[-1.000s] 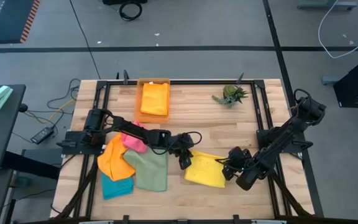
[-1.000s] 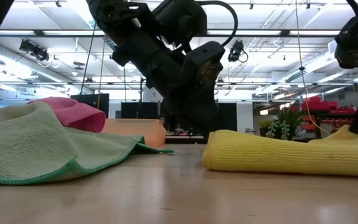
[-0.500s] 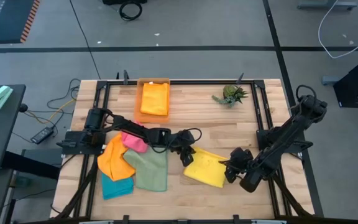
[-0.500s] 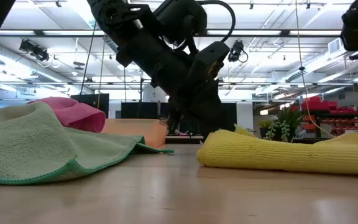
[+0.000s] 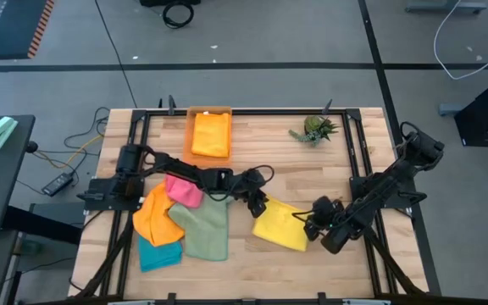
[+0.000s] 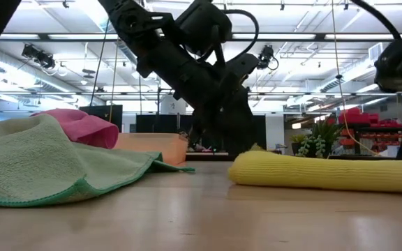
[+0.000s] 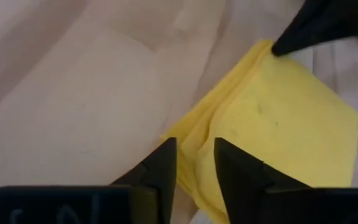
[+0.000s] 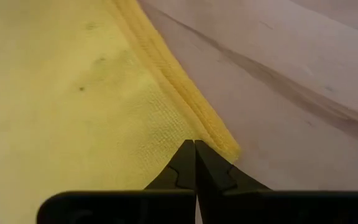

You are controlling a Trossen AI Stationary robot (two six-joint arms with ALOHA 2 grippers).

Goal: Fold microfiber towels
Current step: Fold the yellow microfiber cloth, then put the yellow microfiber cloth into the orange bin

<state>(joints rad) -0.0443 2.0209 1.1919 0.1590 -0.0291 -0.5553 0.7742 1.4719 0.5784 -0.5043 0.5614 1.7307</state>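
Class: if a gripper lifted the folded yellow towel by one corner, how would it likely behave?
The yellow towel would probably flop and unfold, since its stacked layers lie loose at the edge. It looks soft and light, so it likely drapes. Its fuzzy weave probably grips rather than slips.

A folded towel [image 5: 280,226] lies between both grippers, right of a towel heap [image 5: 179,222].

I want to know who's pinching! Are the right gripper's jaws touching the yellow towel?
Touching: right wrist view shows the right gripper shut on the yellow towel corner.
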